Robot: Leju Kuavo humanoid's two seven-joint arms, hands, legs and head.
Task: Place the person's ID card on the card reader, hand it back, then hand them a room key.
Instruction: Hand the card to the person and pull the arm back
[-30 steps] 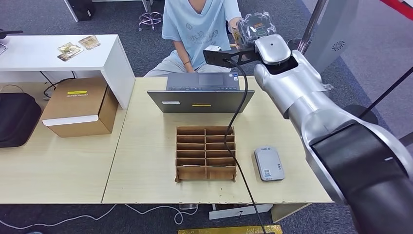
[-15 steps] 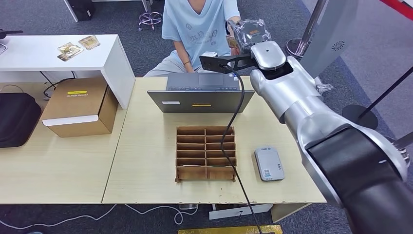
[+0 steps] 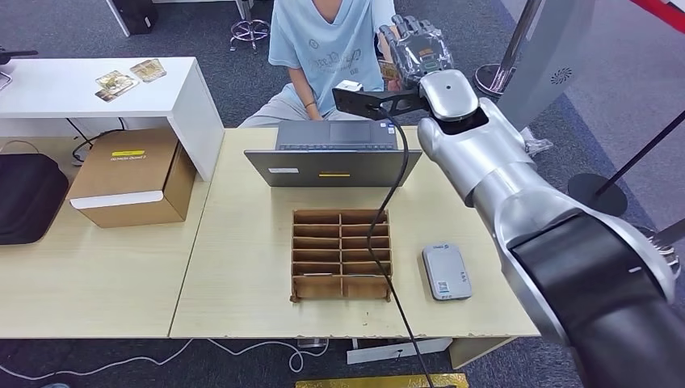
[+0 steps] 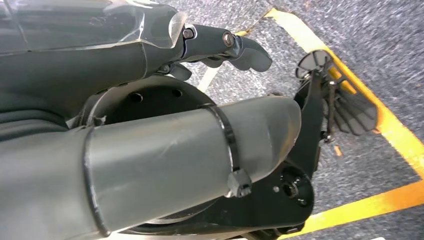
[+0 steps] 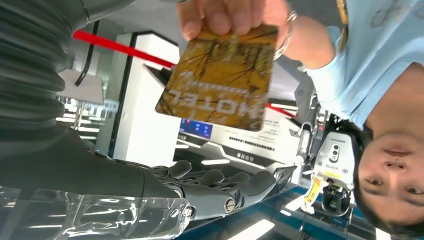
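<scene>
My right hand (image 3: 417, 45) is raised beyond the far table edge, in front of the seated person (image 3: 323, 44). The person's hand (image 5: 227, 14) pinches a golden card (image 5: 220, 80) printed HOTEL by one edge. My right hand's fingers (image 5: 220, 192) lie spread beside the card with a gap to it, holding nothing. In the head view a sliver of the card (image 3: 391, 69) shows next to my hand. The grey card reader (image 3: 446, 272) lies on the table at the near right. My left hand (image 4: 220, 42) hangs over the floor, empty, fingers loosely extended.
A cardboard slot organiser (image 3: 342, 255) stands mid-table with a laptop (image 3: 334, 158) behind it. A black cable (image 3: 386, 226) runs from my right wrist across the organiser. A brown box (image 3: 133, 178) and a black bag (image 3: 28, 194) sit at the left.
My right hand has opened at the person's card. The person keeps hold of the card.
</scene>
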